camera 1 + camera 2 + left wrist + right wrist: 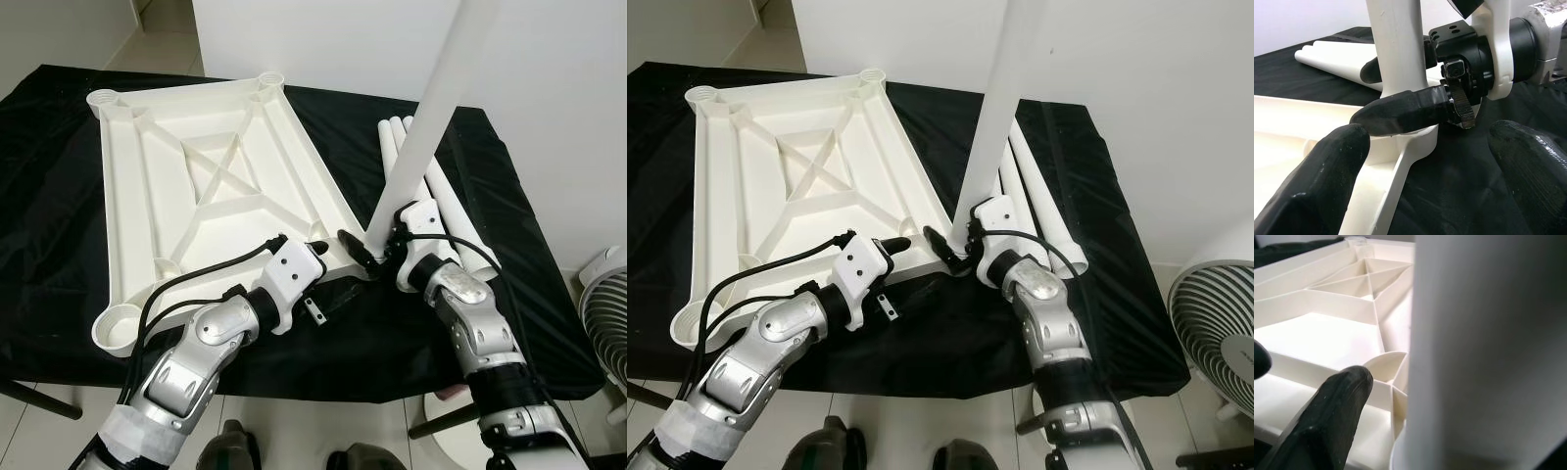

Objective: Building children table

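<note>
Nearest the robot, the left gripper (328, 257) reaches to the near right corner of the tabletop (211, 186), its fingers (1322, 181) spread apart with nothing between them, one on the tabletop's edge and the other over the black cloth (392, 338). Just beside it, the right gripper (364, 253) pinches the base of a white leg (431, 113), which stands nearly upright in the corner socket, tilting a little to the right. The tabletop lies upside down on the cloth, ribs showing. Beyond the right gripper, spare legs (446, 201) lie side by side. A fan (1215, 328) stands at the far right.
</note>
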Controlling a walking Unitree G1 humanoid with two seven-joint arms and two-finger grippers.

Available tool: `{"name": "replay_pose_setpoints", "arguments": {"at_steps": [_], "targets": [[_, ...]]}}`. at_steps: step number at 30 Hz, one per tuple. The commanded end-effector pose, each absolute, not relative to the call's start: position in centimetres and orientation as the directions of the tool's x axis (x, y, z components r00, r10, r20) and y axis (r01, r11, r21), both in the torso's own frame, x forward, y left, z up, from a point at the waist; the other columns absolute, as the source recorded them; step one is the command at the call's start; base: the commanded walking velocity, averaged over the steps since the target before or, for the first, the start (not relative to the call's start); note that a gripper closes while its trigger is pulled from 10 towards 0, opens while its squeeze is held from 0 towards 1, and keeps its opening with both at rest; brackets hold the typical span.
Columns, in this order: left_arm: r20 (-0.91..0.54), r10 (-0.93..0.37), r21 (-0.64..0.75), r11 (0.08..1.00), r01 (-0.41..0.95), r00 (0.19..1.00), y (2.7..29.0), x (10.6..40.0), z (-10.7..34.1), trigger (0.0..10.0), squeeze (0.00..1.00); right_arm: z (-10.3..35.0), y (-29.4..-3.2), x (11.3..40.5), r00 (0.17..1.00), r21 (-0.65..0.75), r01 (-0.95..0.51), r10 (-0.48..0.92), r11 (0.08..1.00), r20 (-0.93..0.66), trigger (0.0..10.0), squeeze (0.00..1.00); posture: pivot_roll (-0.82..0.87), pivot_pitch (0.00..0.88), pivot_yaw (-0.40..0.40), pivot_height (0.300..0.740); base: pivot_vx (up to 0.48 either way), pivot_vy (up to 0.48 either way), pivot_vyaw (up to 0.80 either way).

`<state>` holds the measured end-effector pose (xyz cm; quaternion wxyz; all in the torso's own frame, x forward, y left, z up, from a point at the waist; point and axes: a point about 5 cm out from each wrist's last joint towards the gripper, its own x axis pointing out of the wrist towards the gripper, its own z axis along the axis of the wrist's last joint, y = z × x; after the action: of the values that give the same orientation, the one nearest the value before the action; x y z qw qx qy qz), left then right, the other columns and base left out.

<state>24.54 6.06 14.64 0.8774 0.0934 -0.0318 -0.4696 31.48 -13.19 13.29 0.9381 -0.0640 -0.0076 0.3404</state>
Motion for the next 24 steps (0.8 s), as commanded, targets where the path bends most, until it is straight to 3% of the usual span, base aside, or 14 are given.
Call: {"name": "replay_pose_setpoints", "arguments": {"at_steps": [1, 2, 3, 4, 5, 20, 21, 22, 23, 24], "targets": [[-0.037, -0.853, 0.185, 0.506, 0.842, 0.520, 5.9, 24.4, 14.7, 10.0, 0.00, 13.2, -13.2, 31.6, 0.757, -0.129, -0.652, 0.653, 0.748, -0.038, 10.0, 0.00, -0.02, 0.024, -0.035, 0.740, 0.000, 0.000, 0.00], [-0.037, -0.853, 0.185, 0.507, 0.842, 0.521, 5.9, 24.4, 14.7, 10.0, 0.00, 13.0, -13.1, 31.7, 0.753, -0.128, -0.656, 0.657, 0.744, -0.042, 10.0, 0.00, -0.02, 0.025, -0.036, 0.740, 0.000, 0.000, 0.00], [-0.037, -0.852, 0.185, 0.507, 0.842, 0.522, 5.9, 24.4, 14.7, 10.0, 0.00, 12.9, -13.1, 31.7, 0.746, -0.127, -0.664, 0.664, 0.737, -0.048, 4.3, 0.00, -0.02, 0.024, -0.036, 0.740, 0.000, 0.000, 0.00], [-0.037, -0.852, 0.185, 0.507, 0.842, 0.522, 5.9, 24.4, 14.7, 10.0, 0.00, 12.9, -13.1, 31.7, 0.746, -0.127, -0.664, 0.664, 0.737, -0.048, 4.3, 0.00, -0.02, 0.024, -0.036, 0.740, 0.000, 0.000, 0.00], [-0.036, -0.852, 0.184, 0.508, 0.841, 0.523, 5.9, 24.4, 14.8, 10.0, 0.00, 12.7, -13.1, 31.8, 0.740, -0.124, -0.671, 0.671, 0.731, -0.045, 0.0, 0.00, -0.02, 0.025, -0.038, 0.740, 0.000, 0.000, 0.00], [-0.036, -0.849, 0.179, 0.514, 0.839, 0.528, 6.0, 24.2, 14.8, 10.0, 0.00, 11.6, -13.1, 31.3, 0.752, -0.058, -0.659, 0.658, 0.750, -0.034, 0.0, 0.00, -0.02, 0.036, -0.035, 0.740, 0.000, 0.000, 0.00], [-0.036, -0.849, 0.178, 0.514, 0.839, 0.527, 6.0, 24.2, 14.8, 10.0, 0.00, 11.5, -13.0, 31.2, 0.766, -0.053, -0.643, 0.642, 0.764, -0.037, 1.6, 0.00, -0.02, 0.038, -0.033, 0.740, 0.000, 0.000, 0.00], [-0.036, -0.849, 0.178, 0.514, 0.839, 0.527, 6.0, 24.2, 14.8, 10.0, 0.00, 11.5, -13.0, 31.2, 0.766, -0.053, -0.643, 0.642, 0.764, -0.037, 1.6, 0.00, -0.02, 0.038, -0.033, 0.740, 0.000, 0.000, 0.00], [-0.037, -0.849, 0.179, 0.513, 0.839, 0.527, 6.0, 24.2, 14.7, 10.0, 0.00, 11.4, -13.0, 31.3, 0.785, -0.048, -0.619, 0.618, 0.784, -0.042, 10.0, 0.00, -0.02, 0.039, -0.034, 0.740, 0.000, 0.000, 0.00], [-0.037, -0.849, 0.179, 0.513, 0.839, 0.527, 6.0, 24.2, 14.7, 10.0, 0.00, 11.4, -13.0, 31.3, 0.785, -0.048, -0.619, 0.618, 0.784, -0.042, 10.0, 0.00, -0.02, 0.039, -0.034, 0.740, 0.000, 0.000, 0.00]]}}
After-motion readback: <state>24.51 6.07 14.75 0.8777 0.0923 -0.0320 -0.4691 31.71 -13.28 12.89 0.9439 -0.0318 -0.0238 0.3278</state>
